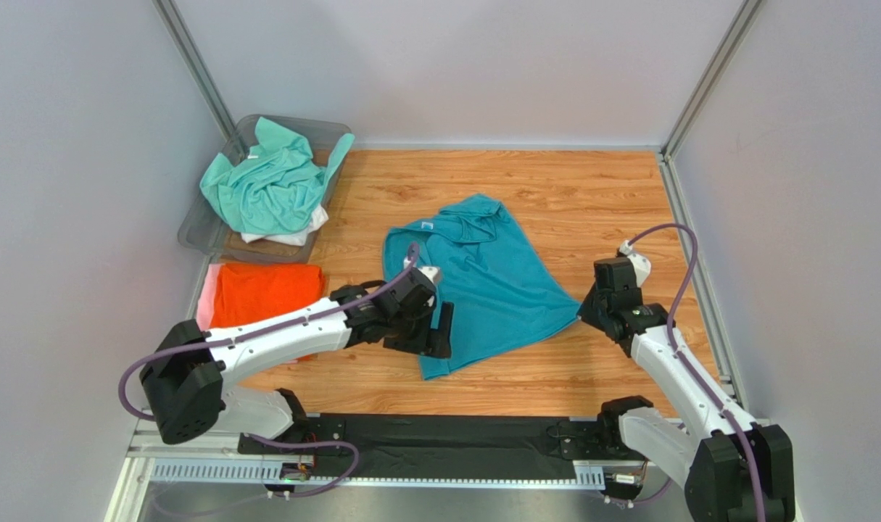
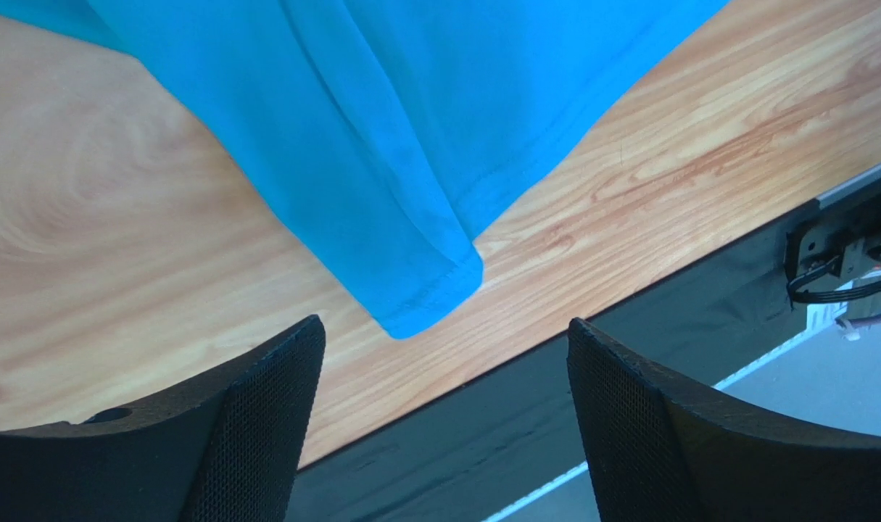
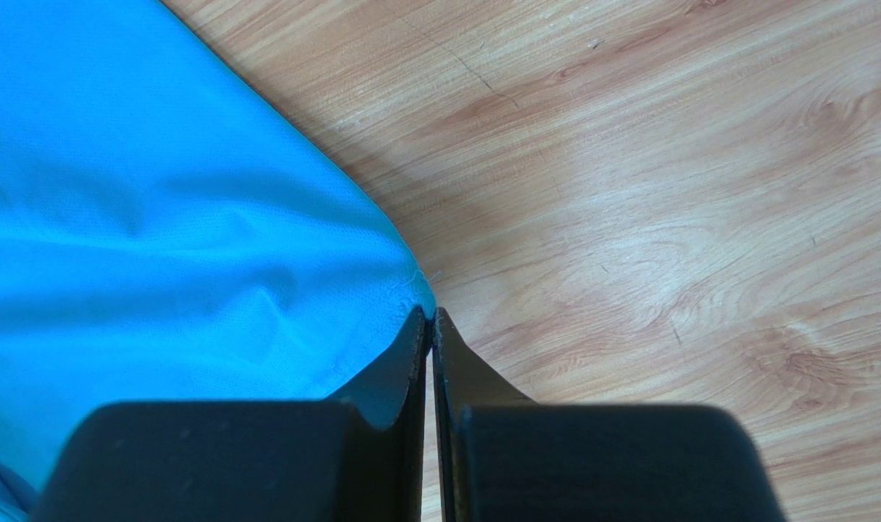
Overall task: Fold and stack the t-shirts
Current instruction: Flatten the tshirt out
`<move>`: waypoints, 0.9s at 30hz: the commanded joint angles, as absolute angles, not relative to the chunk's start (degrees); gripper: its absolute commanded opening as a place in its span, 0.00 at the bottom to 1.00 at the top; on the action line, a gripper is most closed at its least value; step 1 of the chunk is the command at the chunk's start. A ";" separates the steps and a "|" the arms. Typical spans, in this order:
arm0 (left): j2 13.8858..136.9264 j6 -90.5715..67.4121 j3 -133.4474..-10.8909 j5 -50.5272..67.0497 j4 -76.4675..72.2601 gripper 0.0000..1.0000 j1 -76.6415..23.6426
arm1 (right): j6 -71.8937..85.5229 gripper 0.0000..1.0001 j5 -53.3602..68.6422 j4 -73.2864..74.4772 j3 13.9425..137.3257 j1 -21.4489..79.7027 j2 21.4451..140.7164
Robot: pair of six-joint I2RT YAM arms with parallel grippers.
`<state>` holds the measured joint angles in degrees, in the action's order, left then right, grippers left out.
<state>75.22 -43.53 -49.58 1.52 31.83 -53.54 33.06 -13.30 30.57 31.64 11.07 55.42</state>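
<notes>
A teal-blue t-shirt (image 1: 483,277) lies partly spread on the wooden table, its neck toward the back. My left gripper (image 1: 439,326) hovers open over the shirt's near-left corner. In the left wrist view that corner (image 2: 412,131) ends just short of the gripper (image 2: 445,326), and nothing is between the wide-apart fingers. My right gripper (image 1: 586,308) is at the shirt's right corner. In the right wrist view its jaws (image 3: 430,313) are shut, with the tip of the teal cloth (image 3: 140,218) pinched at the fingertips.
A folded orange t-shirt (image 1: 265,291) lies at the left on a pale pink one (image 1: 205,299). Behind them a clear grey bin (image 1: 199,228) holds a crumpled mint-green t-shirt (image 1: 270,179) over a white one (image 1: 292,232). The black base rail (image 1: 445,440) runs along the near edge.
</notes>
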 commanded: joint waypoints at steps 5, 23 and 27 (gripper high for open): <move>84.79 -49.39 -53.96 0.09 31.64 0.81 -60.20 | 31.64 0.00 -11.08 27.60 30.32 10.37 54.76; 97.99 -51.94 -64.07 -8.00 42.89 0.48 -64.16 | 31.20 0.00 -9.58 27.16 29.88 9.93 54.14; 98.26 -52.12 -64.51 -8.79 43.94 0.35 -64.25 | 31.20 0.00 -9.41 27.16 29.88 9.76 54.05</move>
